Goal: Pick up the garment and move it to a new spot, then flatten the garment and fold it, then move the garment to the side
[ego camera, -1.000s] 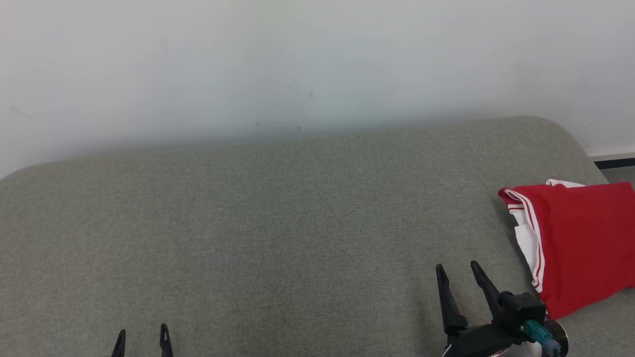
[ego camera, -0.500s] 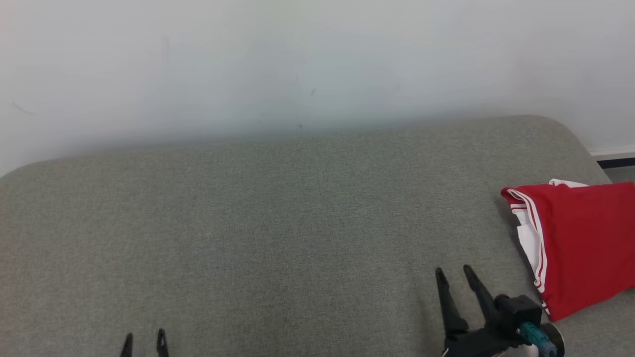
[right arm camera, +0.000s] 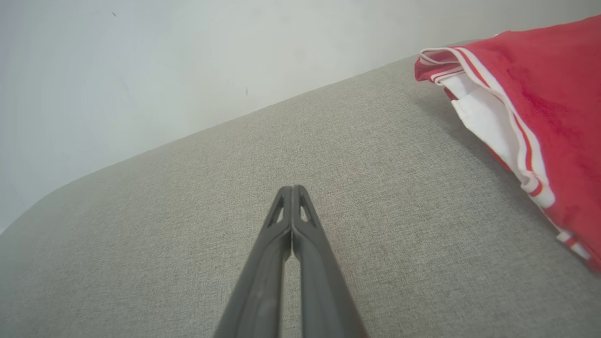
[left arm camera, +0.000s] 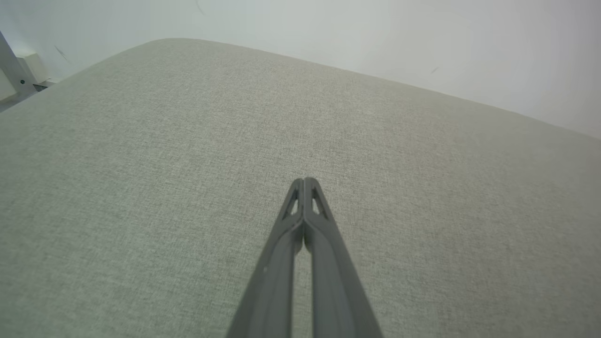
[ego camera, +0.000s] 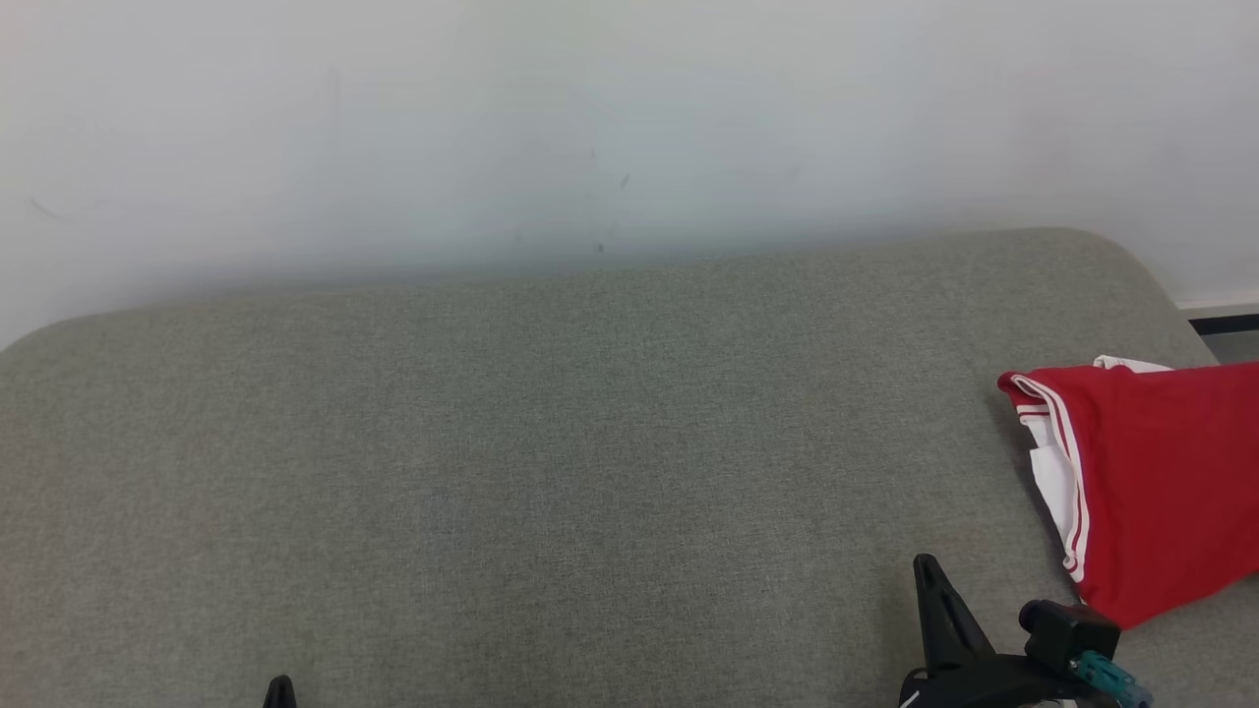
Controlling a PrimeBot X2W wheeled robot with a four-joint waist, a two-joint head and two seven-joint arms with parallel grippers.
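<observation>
The garment (ego camera: 1161, 482) is red with white trim, folded, and lies at the right edge of the grey padded surface (ego camera: 551, 442); the right wrist view has the garment (right arm camera: 540, 108) at its upper right. My right gripper (ego camera: 927, 572) sits low near the front edge, a little left of the garment, its fingers pressed together with nothing between them (right arm camera: 292, 190). Just the tip of my left gripper (ego camera: 279, 685) pokes up at the bottom left. In the left wrist view its fingers (left arm camera: 305, 180) are shut and empty over bare fabric.
A pale wall (ego camera: 590, 128) rises behind the surface. Beyond the right corner there is a dark skirting strip (ego camera: 1220, 323). The left wrist view has a grey metal frame piece (left arm camera: 14, 70) past the far left edge.
Both grippers have closed from wide open to shut, holding nothing. Both have drawn back toward the bottom of the head view. The garment lies where it was.
</observation>
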